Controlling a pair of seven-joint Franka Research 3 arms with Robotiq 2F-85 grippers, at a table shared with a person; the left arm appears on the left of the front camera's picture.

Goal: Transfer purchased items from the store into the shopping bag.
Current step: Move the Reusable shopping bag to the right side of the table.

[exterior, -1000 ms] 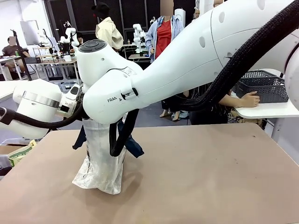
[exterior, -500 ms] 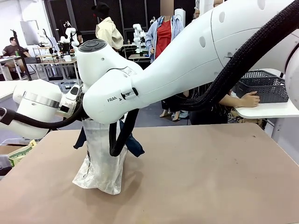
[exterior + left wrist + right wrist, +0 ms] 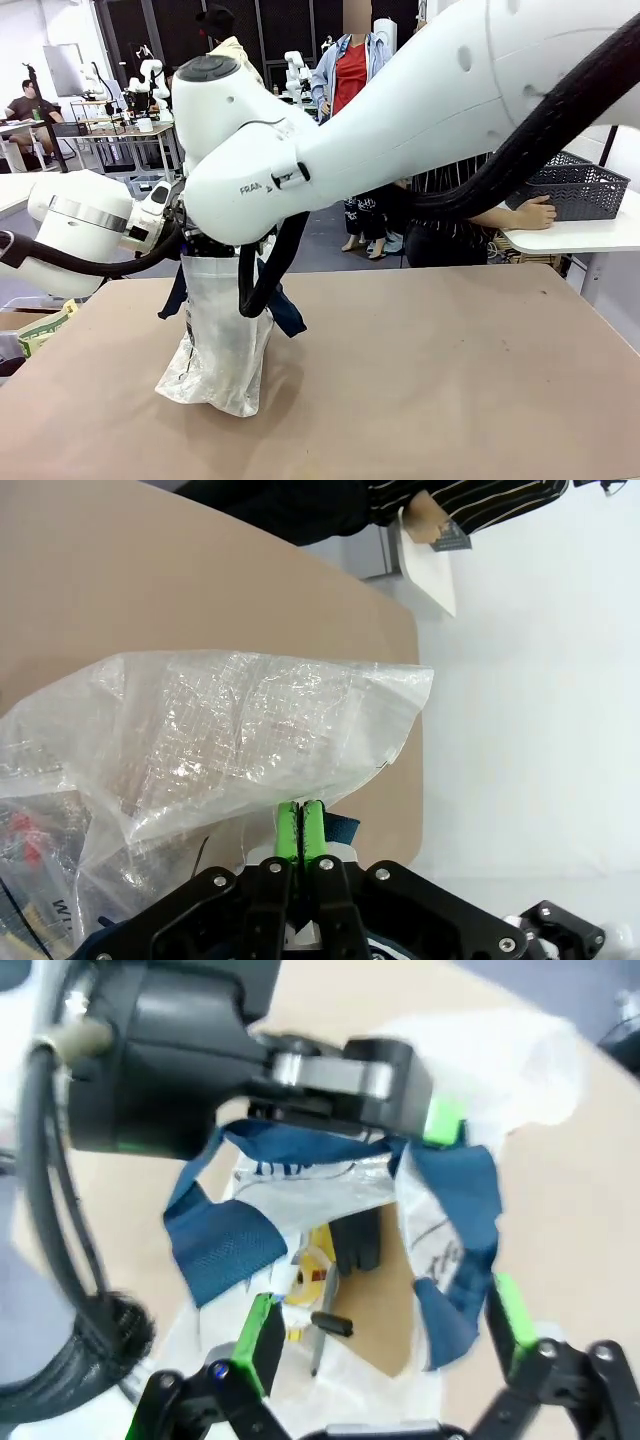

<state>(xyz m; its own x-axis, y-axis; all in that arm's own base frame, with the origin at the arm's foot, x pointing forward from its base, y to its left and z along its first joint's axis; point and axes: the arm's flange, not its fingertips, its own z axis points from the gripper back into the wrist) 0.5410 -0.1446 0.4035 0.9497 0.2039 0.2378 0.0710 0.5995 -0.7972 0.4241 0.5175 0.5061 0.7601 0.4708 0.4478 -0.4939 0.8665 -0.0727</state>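
Left gripper (image 3: pixel 301 830) pinches the bag (image 3: pixel 222 345) rim shut, keeping it upright on the table (image 3: pixel 450 380); right gripper (image 3: pixel 385 1345) hangs spread and empty above the mouth; several items (image 3: pixel 335 1270), dark and yellow, already lie inside; across the table a person's hand (image 3: pixel 530 213) rests at the basket (image 3: pixel 580 188), whose contents are hidden, so the remainder is unclear.

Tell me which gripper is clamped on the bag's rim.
The left gripper: its green pads are shut on the translucent white plastic bag. The right gripper stands open above it.
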